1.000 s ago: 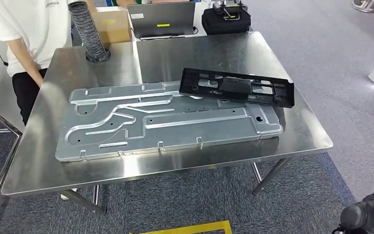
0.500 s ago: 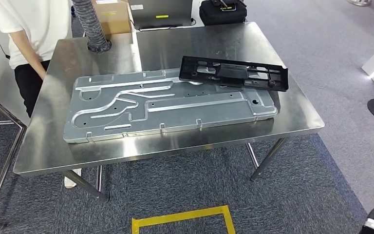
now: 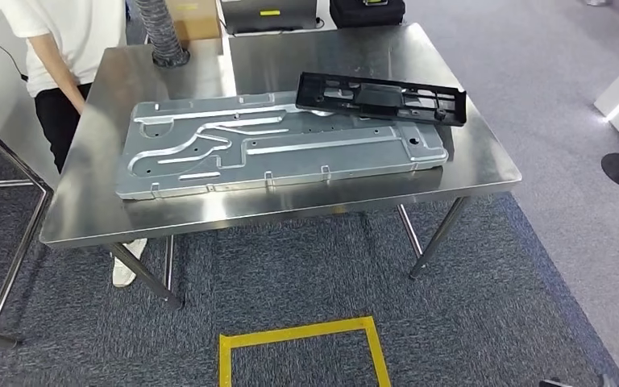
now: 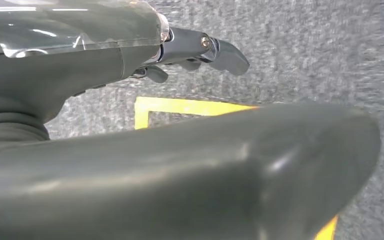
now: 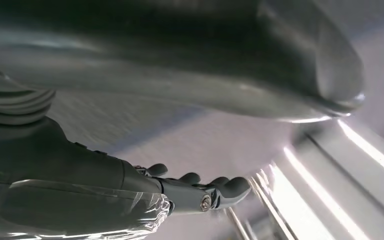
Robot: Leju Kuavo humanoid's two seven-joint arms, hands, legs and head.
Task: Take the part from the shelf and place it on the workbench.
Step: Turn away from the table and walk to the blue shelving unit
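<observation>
Head view — black part (image 3: pixel 380 97) already laid on workbench (image 3: pixel 483 165), across a grey metal panel (image 3: pixel 278 149).
Left hand (image 4: pixel 200 50) and right hand (image 5: pixel 200 192) are seen empty, fingers apart — placing judged done.

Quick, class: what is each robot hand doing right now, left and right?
Left hand: open, holding nothing.
Right hand: open, holding nothing.

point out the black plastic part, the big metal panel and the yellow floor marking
black plastic part (image 3: pixel 380 98), head view, middle of the frame
metal panel (image 3: pixel 234 157), head view, flat centre area
yellow floor marking (image 3: pixel 300 331), head view, far strip of tape
</observation>
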